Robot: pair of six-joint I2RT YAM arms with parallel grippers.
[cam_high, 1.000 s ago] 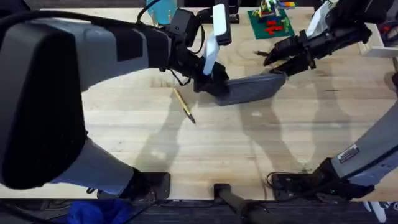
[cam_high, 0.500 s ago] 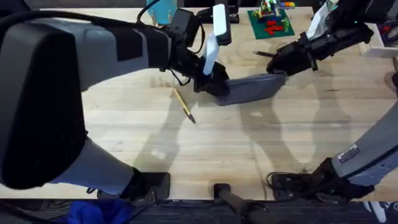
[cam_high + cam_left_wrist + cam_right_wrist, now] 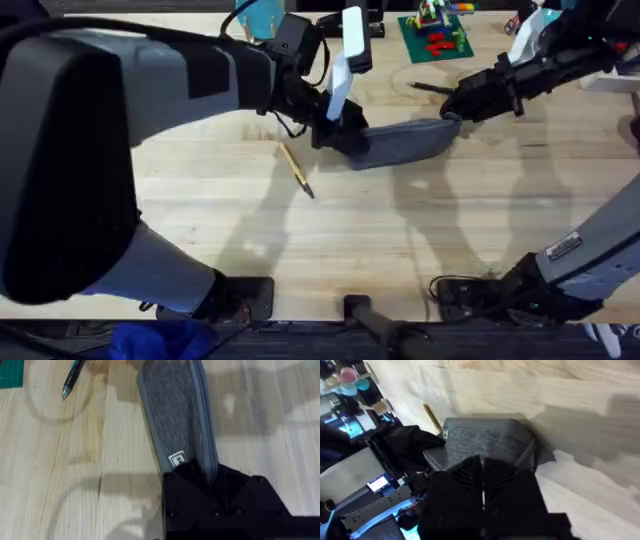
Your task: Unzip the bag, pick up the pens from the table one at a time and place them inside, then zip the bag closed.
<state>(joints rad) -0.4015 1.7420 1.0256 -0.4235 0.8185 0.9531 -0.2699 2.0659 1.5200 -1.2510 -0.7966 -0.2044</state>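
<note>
Light wood tabletop [image 3: 330, 235] lies under it all. Nearest lies the yellow pen [image 3: 297, 169]. Behind it hangs the bag [image 3: 405, 142], with the left gripper [image 3: 345, 130] clamped on one end and the right gripper [image 3: 455, 105] pinched at the other, likely on the zipper. Pull slow and straight. Farthest, the black pen [image 3: 430, 89].

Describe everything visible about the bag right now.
The bag is a long grey-blue fabric pouch with a zipper along its length and a small white tag at one end. It is held up off the table. The left gripper clamps the tag end; the right gripper is shut at the other end.
</note>
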